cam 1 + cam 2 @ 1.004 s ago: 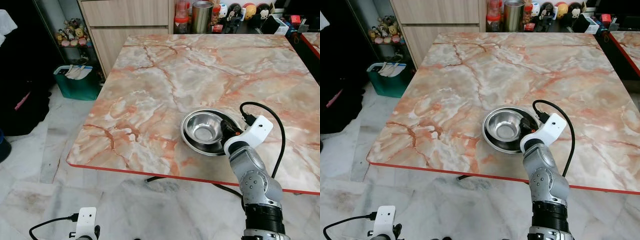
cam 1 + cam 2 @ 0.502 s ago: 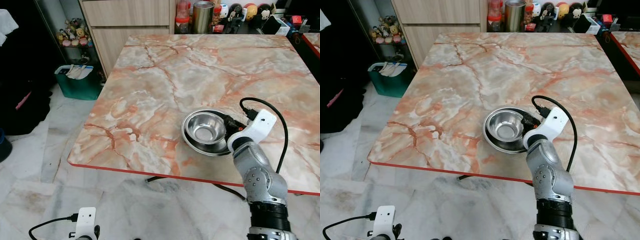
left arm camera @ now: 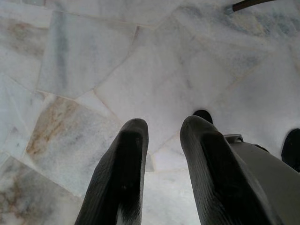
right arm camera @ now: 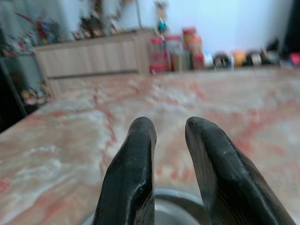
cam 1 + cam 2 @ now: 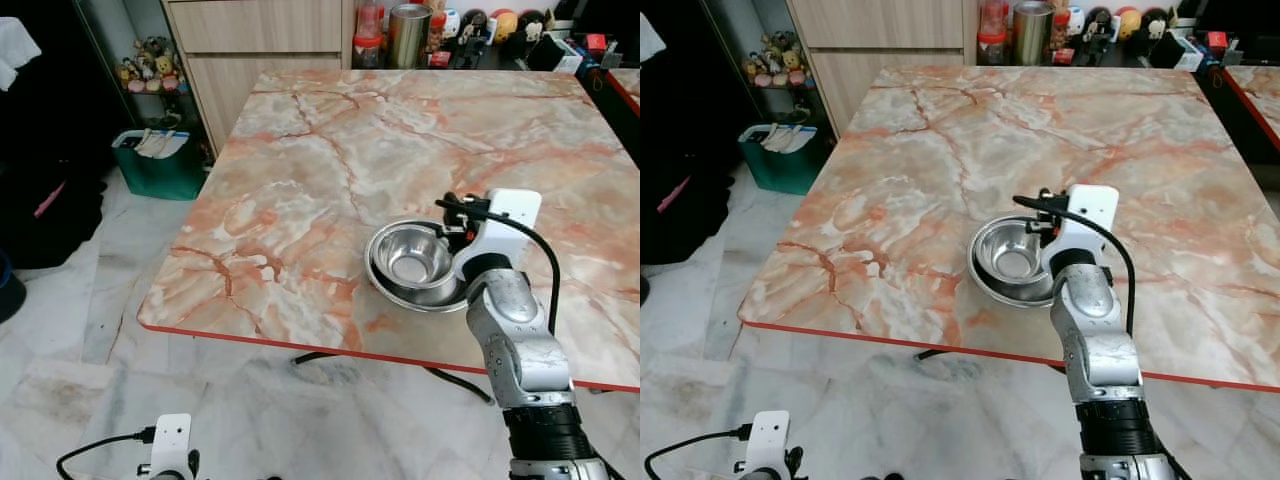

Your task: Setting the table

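Observation:
Two steel bowls (image 5: 408,264) sit nested, one inside the other, on the marble table (image 5: 330,150) near the middle of its front edge. My right gripper (image 5: 455,212) hovers just above the right rim of the bowls, pointing toward the far side of the table. Along its fingers (image 4: 136,159) the bowl rim (image 4: 173,199) shows below the tips. The right gripper (image 4: 168,129) is open by a narrow gap and holds nothing. My left gripper (image 3: 161,129) hangs low over the marble floor (image 3: 140,70), also open by a narrow gap and holding nothing.
A steel canister (image 5: 407,33), red jars (image 5: 366,30) and small figures stand along the table's far edge. A wooden cabinet (image 5: 250,50) is behind on the left. A green bin (image 5: 155,160) rests on the floor at the left. The table's red front edge (image 5: 300,345) is near.
My right gripper has lifted off the right rim of the bowls and swung up to point across the table. The bowls stay where they were.

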